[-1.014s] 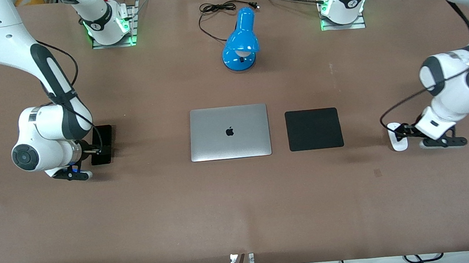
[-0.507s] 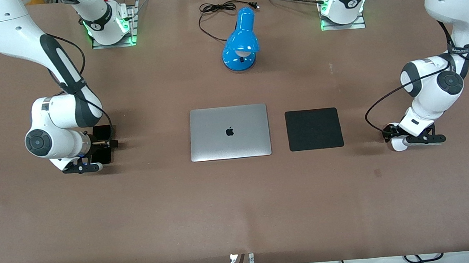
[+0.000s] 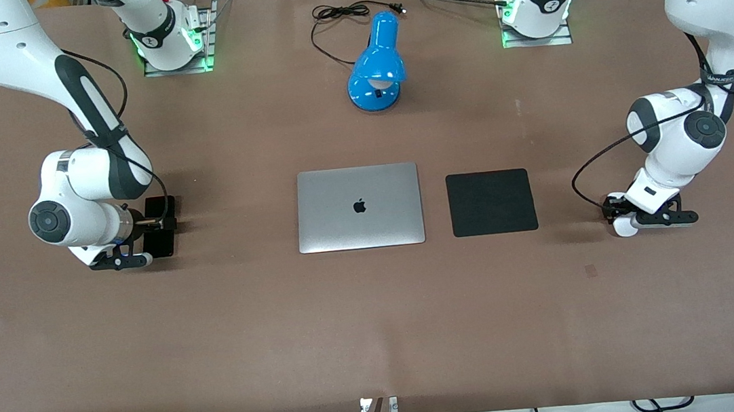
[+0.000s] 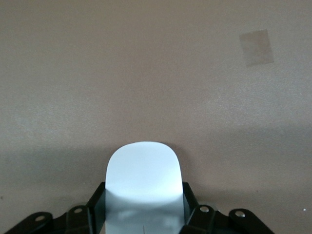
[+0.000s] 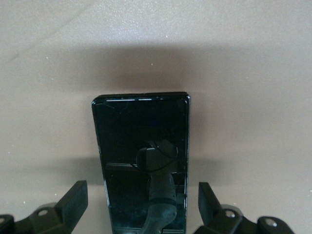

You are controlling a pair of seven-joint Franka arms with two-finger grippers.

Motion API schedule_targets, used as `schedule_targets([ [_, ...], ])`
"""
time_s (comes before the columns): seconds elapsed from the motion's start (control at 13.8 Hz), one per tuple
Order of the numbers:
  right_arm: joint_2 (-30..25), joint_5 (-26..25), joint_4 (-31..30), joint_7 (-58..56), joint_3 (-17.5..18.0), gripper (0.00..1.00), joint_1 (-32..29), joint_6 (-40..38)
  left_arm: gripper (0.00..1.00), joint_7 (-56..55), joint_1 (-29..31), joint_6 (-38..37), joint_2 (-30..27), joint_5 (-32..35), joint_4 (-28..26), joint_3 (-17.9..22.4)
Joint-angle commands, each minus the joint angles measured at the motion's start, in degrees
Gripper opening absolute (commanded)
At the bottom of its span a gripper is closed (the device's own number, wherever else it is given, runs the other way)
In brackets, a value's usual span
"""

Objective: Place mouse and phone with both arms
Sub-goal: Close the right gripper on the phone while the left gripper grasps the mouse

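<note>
The white mouse point(image 3: 624, 227) lies on the brown table toward the left arm's end. My left gripper point(image 3: 617, 214) is down on it. In the left wrist view the black fingers point(image 4: 96, 200) press both sides of the mouse point(image 4: 144, 168). The black phone point(image 3: 160, 226) lies flat toward the right arm's end. My right gripper point(image 3: 150, 237) is low over it. In the right wrist view the phone point(image 5: 141, 141) lies between the open fingers point(image 5: 74, 197), with a gap on each side.
A closed silver laptop point(image 3: 359, 207) lies mid-table, with a matte black square pad point(image 3: 491, 202) beside it toward the left arm's end. A blue desk lamp point(image 3: 377, 63) with a black cord point(image 3: 333, 15) lies near the bases.
The left gripper moved over the mouse and closed on its sides, then held still. The right arm moved in a little over the phone, then shifted slightly back toward its end of the table.
</note>
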Motion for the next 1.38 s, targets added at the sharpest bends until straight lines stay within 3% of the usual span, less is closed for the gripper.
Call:
schedule_targets([
  [0.0,-0.9,-0.4,-1.9,-0.3,0.3,1.0,-0.9,1.9,0.36,0.3,0.3,-1.6,-1.6,0.7,0.1,-0.2],
  [0.22,-0.4,-0.4,-1.9,0.0,0.3,1.0,-1.9,1.8,0.36,0.2,0.3,-11.3,-4.1,0.6,4.2,-0.7],
  [0.72,0.0,-0.1,-1.8,2.4,0.5,1.0,-0.7,2.1,0.36,-0.7,-2.1,-50.7,-4.6,0.5,29.4,-1.2],
  [0.94,0.5,-0.1,-1.8,2.4,0.5,1.0,-0.8,2.2,0.36,-7.0,-6.4,-65.7,-5.3,0.6,38.7,-1.3],
  [1.09,0.9,-0.1,-1.9,2.4,0.5,1.0,-0.8,3.1,0.36,-11.1,-9.3,-69.7,-6.0,0.5,40.7,-1.4],
  [1.3,1.1,-0.1,-1.9,2.4,0.5,1.0,-0.8,3.2,0.36,-19.3,-14.0,-69.7,-7.7,-0.4,38.6,-3.9],
])
